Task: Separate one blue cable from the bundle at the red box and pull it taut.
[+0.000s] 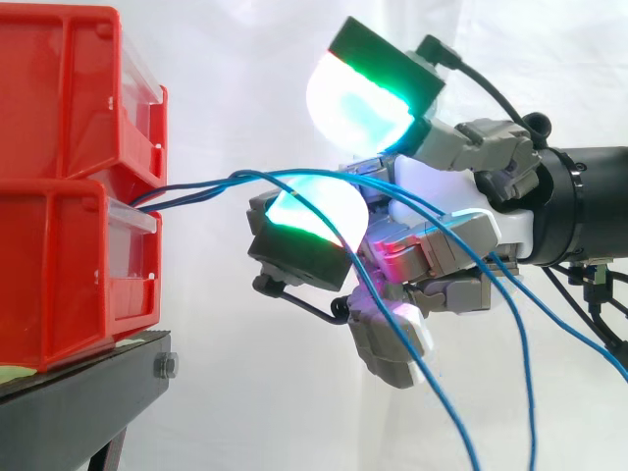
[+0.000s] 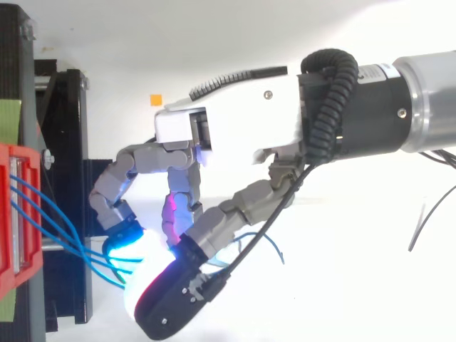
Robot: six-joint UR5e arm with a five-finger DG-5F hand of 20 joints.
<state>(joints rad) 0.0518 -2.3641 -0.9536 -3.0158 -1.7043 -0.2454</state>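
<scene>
Several thin blue cables [image 1: 206, 186] come out between the two stacked red bins [image 1: 59, 275] at the left and run right as a loose bundle. In the top view the blue cables [image 2: 43, 214] leave the red box [image 2: 11, 235] and fan toward the glowing fingertips [image 2: 132, 246]. My hand [image 1: 461, 186] reaches in from the right with its fingers curled, and the cables run through it, across the lower glowing pad [image 1: 314, 216] and under the upper one [image 1: 358, 103]. Past the palm the cables sag downward [image 1: 525, 392]. Which single cable is pinched is hidden.
The bins stand on a black stand [image 1: 88, 378] whose edge sits just left of and below the hand. A white curtain fills the background. In the top view the black stand's frame [image 2: 68, 142] lies left of the hand, with a small orange mark [image 2: 155, 100] beyond it.
</scene>
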